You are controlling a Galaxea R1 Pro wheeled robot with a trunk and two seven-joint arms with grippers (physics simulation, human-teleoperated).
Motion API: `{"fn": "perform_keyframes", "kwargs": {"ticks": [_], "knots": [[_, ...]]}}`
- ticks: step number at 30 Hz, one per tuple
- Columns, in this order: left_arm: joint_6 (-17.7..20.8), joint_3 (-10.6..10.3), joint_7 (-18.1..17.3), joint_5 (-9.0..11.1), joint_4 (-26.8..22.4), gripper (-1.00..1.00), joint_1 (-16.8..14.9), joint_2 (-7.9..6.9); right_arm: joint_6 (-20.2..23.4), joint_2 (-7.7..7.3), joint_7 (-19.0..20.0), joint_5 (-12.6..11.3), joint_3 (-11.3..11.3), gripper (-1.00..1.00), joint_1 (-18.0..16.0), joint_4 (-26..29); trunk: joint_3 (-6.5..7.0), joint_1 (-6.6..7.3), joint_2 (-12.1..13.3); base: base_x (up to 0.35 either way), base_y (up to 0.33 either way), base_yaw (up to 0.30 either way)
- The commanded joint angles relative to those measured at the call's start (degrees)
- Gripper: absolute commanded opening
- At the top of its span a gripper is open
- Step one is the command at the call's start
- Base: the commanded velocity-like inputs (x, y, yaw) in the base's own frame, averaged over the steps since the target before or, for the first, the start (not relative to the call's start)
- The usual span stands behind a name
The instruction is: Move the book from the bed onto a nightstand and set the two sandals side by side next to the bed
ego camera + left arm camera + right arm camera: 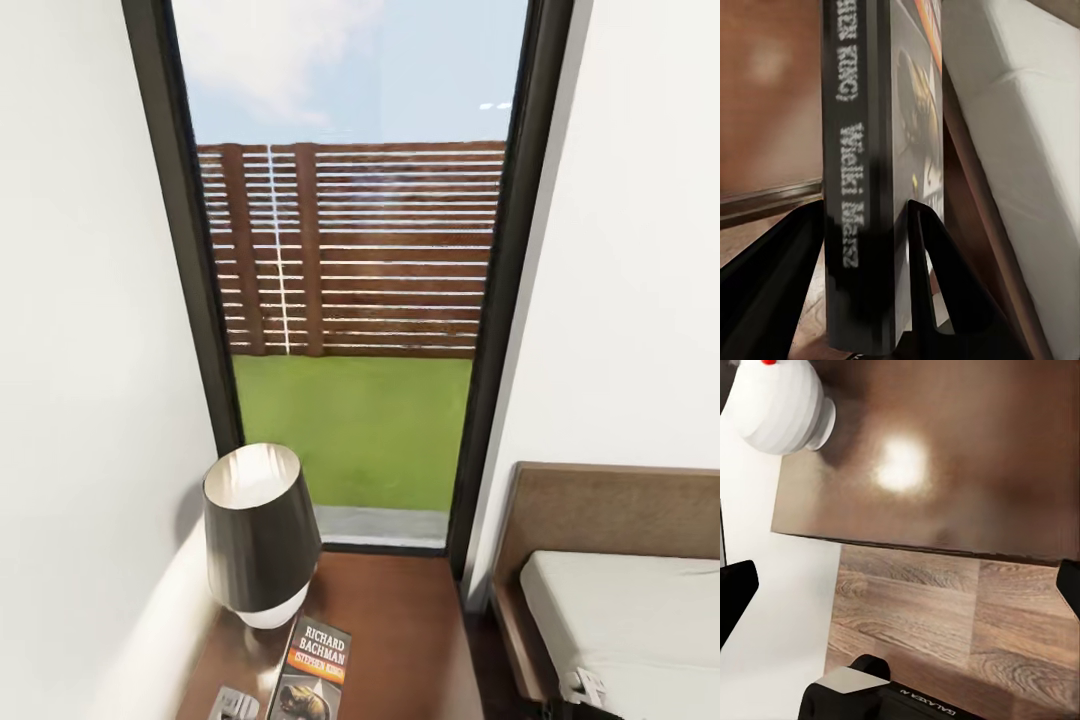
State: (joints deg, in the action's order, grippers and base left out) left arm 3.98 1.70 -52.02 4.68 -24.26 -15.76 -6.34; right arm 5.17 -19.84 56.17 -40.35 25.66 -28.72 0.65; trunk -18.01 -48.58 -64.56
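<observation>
One book (312, 672) lies over the nightstand (400, 630) top, just beside the lamp (262, 535). The left gripper (866, 225) pinches the book: its spine stands between the two black fingers (937, 277), which press on both covers. The bed (640, 610) is near the nightstand. The right gripper's fingers (735, 592) are spread wide above the nightstand's edge.
</observation>
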Motion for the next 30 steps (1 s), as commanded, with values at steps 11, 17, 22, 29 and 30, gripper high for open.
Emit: {"fn": "perform_keyframes", "kwargs": {"ticks": [11,17,22,29,30], "knots": [[0.41,0.15,-0.31,0.33,0.00,-1.00,-0.05,0.01,0.54,-0.02,0.25,-0.60,0.35,1.00,-0.02,0.05,-0.07,-0.03,-0.04,0.080,-0.019,-0.011],[0.43,0.15,-0.32,0.33,0.00,-1.00,-0.06,0.01,0.54,-0.02,0.25,-0.60,0.35,1.00,-0.04,0.05,-0.07,-0.03,-0.04,0.001,0.000,-0.233],[0.41,0.22,-0.28,0.33,0.00,-1.00,-0.05,0.01,0.54,-0.02,0.25,-0.58,0.35,1.00,-0.03,0.05,-0.07,-0.03,-0.04,0.000,0.000,-0.293],[0.45,0.23,-0.36,0.33,0.00,-1.00,-0.05,0.01,0.54,-0.02,0.25,-0.57,0.35,1.00,-0.02,0.05,-0.07,-0.03,-0.04,0.218,0.000,-0.098],[0.44,0.23,-0.36,0.33,0.00,-1.00,-0.04,0.01,0.54,-0.02,0.22,-0.58,0.35,1.00,-0.02,0.05,-0.07,-0.03,-0.04,0.184,0.000,-0.007]]}}
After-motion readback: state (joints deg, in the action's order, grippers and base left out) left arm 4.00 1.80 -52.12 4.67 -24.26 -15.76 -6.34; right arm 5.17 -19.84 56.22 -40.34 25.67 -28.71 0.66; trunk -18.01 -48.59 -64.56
